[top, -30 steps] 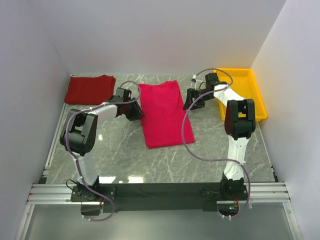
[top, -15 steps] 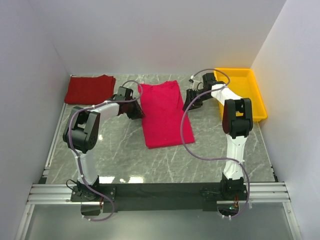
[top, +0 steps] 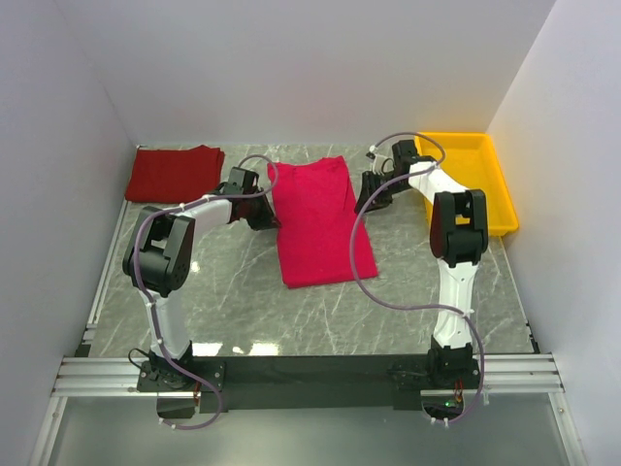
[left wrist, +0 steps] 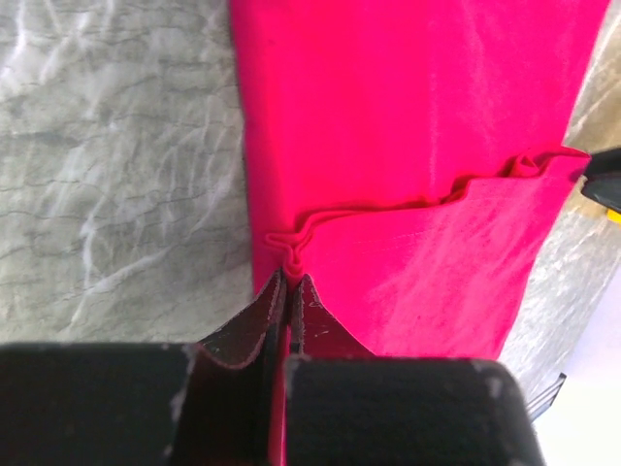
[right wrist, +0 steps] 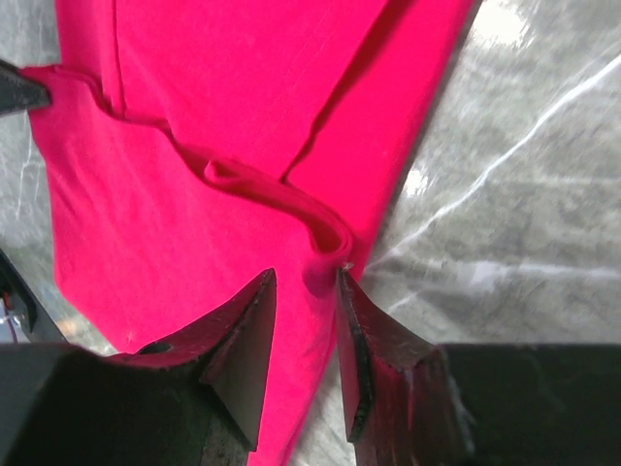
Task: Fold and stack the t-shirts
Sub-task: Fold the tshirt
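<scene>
The crimson t-shirt (top: 315, 218) lies flat in a long strip at the centre of the marble table (top: 320, 320), and both arms are working its upper half. On the left edge of the cloth, the left fingers (left wrist: 243, 330) are pinched tight on the hem, which puckers into a small ridge at their tips. On the right edge, the right fingers (right wrist: 233, 349) stand only narrowly apart with a rolled lip of cloth between their tips, not clamped as far as I can see. This fabric looks light, limp and prone to bunching, so I'd hold it by the two side edges level with each other. The darker red t-shirt (top: 175, 173) sits folded at the upper left. At the upper right is the yellow tray (top: 477, 165), with nothing visible inside.
</scene>
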Controlling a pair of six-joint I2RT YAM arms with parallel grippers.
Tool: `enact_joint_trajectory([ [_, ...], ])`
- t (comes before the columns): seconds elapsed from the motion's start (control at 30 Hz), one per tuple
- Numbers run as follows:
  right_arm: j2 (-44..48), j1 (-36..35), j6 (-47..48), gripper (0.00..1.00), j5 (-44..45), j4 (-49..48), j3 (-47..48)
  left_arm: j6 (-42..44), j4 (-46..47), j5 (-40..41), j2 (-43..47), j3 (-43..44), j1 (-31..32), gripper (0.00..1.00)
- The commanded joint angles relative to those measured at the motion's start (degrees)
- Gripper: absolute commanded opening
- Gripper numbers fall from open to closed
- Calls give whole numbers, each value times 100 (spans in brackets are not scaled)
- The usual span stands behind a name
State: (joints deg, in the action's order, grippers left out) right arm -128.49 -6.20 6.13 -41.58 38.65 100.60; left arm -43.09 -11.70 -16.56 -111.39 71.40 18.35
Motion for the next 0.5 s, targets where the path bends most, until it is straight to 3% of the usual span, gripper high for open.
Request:
enact_joint_trajectory([
  [0.0,-141,-75,-121,40,27,37,329,108,309,-269,117,147,28,1],
  [0.23,-282,-101,-174,40,107,37,434,161,678,-515,241,32,28,1],
  [0.47,-19,-84,-217,23,54,-209,171,169,959,-726,250,-47,28,1],
])
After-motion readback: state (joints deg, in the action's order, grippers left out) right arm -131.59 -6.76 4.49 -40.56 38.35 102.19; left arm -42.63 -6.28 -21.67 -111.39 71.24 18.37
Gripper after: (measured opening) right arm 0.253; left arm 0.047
